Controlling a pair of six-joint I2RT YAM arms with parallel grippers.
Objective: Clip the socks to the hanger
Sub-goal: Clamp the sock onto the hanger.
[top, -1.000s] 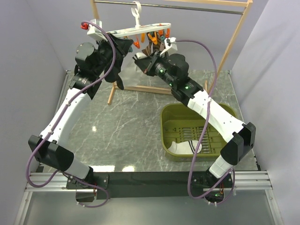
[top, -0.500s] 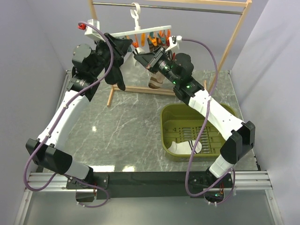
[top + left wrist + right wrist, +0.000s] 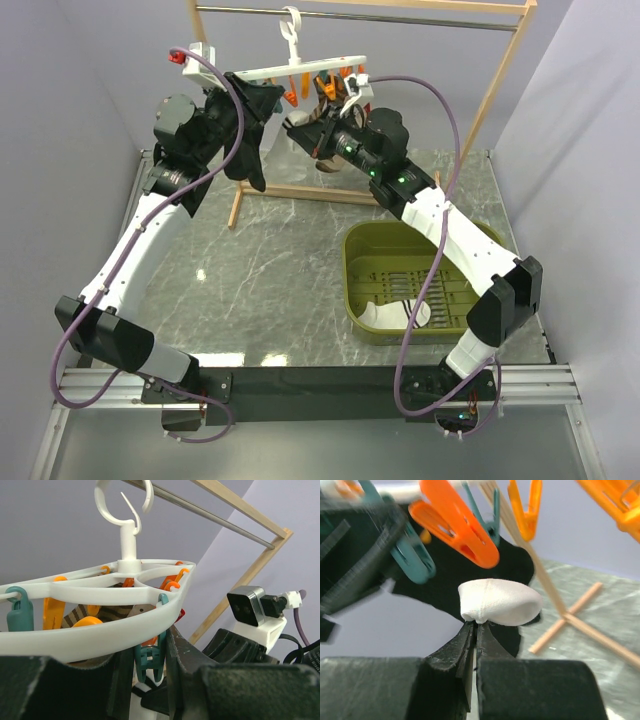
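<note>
The white hanger [image 3: 300, 68] hangs by its hook from the rack's rail. In the left wrist view its rim [image 3: 100, 630] crosses just above my left gripper [image 3: 147, 665], which is shut on a teal clip [image 3: 150, 660] under that rim. My right gripper [image 3: 475, 625] is shut on a fold of a white sock [image 3: 500, 602], held just under the orange clips [image 3: 455, 522] and a teal clip [image 3: 412, 555]. In the top view both grippers, left [image 3: 272, 100] and right [image 3: 297, 125], meet below the hanger. A second white sock [image 3: 395, 315] lies in the green basket [image 3: 360, 245].
A black sock [image 3: 250, 160] hangs from the hanger beside my left arm and shows behind the white sock in the right wrist view [image 3: 485, 570]. Brown striped socks [image 3: 325, 105] hang from the clips. The wooden rack frame [image 3: 500, 90] stands at the back on the marble table.
The hanger stayed tilted. My right gripper turned a little with the white sock, still under the clips. The left gripper stayed at the hanger's rim.
</note>
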